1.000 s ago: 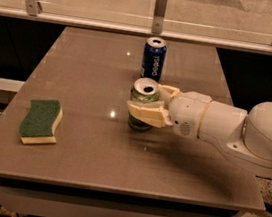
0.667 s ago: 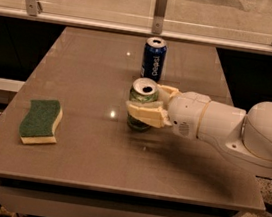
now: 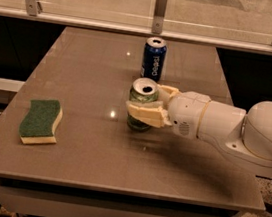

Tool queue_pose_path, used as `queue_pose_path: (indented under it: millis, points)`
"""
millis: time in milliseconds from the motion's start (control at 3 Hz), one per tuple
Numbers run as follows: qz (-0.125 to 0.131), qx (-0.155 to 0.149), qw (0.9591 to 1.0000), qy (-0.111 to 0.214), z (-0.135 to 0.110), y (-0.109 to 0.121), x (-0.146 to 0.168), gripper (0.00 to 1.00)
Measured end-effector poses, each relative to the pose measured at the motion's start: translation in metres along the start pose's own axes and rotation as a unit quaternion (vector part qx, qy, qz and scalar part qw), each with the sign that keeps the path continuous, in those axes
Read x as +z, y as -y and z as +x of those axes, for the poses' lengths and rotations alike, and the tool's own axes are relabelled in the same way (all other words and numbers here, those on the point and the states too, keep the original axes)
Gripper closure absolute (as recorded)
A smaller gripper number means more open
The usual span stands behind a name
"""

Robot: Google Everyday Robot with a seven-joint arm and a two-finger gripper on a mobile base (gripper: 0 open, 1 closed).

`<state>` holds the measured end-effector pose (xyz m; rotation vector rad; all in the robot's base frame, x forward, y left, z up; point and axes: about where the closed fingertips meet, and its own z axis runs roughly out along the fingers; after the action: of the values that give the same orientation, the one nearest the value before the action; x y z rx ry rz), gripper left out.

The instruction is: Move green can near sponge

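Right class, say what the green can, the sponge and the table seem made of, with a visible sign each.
Green can: probably thin metal, shiny silver top. Sponge: pale yellow foam under a matte dark green pad. Table: smooth brown, slightly glossy with light glints; material unclear. The hand clasps the can mid-table.

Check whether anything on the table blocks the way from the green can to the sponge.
Nothing visible does. The gripper is closed around the green can mid-table, and only bare table lies between it and the sponge at the front left. The blue can stands behind the green can, off that path.
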<state>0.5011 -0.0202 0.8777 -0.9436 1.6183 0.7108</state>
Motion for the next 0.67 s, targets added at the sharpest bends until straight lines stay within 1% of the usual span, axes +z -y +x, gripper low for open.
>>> queue_pose_path:
  millis: [333, 667]
  points:
    - [0.0, 0.0, 1.0, 0.0, 0.0, 0.0, 0.0, 1.0]
    - [-0.008, -0.013, 0.9999, -0.005, -0.016, -0.012, 0.006, 1.0]
